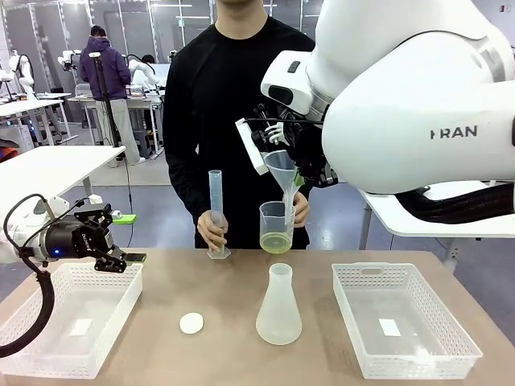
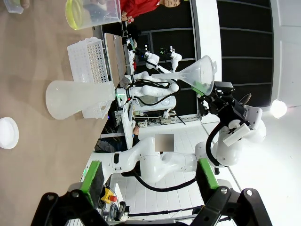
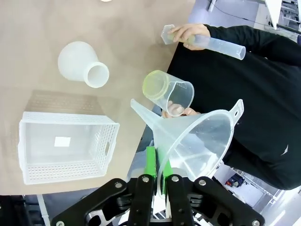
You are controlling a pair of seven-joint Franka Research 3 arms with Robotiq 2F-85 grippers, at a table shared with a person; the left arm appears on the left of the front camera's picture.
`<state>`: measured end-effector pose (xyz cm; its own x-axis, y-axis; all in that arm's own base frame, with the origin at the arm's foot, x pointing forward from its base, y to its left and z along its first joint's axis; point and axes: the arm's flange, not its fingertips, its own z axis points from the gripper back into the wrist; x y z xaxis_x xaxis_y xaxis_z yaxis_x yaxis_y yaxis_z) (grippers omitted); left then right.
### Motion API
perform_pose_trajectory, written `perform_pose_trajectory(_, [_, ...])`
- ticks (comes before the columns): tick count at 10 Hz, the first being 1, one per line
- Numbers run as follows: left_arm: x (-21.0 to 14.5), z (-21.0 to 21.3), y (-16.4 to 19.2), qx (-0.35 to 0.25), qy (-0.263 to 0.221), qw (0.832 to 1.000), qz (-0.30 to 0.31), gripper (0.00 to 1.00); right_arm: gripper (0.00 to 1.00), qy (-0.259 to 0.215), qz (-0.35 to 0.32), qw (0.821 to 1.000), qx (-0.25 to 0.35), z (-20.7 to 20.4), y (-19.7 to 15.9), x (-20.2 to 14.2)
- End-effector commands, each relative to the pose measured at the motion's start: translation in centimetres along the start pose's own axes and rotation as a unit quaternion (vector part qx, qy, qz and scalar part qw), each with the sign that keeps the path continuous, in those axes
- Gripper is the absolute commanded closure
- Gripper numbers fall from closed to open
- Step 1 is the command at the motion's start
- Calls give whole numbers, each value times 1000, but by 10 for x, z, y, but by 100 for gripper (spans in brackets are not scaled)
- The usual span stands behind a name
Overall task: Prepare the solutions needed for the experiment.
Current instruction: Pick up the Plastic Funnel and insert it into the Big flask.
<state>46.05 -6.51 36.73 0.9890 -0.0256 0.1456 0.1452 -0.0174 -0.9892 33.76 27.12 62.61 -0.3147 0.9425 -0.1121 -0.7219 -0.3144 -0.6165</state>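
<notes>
1. my right gripper (image 3: 156, 162): fingers pressed together on the rim of the funnel (image 3: 197, 136), above the table.
2. funnel spout: points down, slightly tilted; the flask (image 1: 279, 310) stands upright below, nearly in line.
3. solution (image 1: 275, 241): shallow yellow-green layer in the beaker (image 1: 276, 221), in the person's hand (image 1: 301, 211), just beside the spout.
4. my left gripper (image 1: 121, 261): spread, empty, well apart over the left basket (image 1: 48, 366); the right arm is nearer.
</notes>
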Motion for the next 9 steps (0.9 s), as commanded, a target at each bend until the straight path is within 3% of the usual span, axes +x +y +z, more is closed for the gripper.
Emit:
perform_pose_trajectory(1, [0, -1, -3, 2, 2, 1000, 1, 0, 96, -3, -1, 1000, -5, -3, -2, 1])
perform_pose_trajectory(9, [0, -1, -3, 2, 2, 1000, 1, 0, 96, -23, 23, 999, 3, -18, 16, 14])
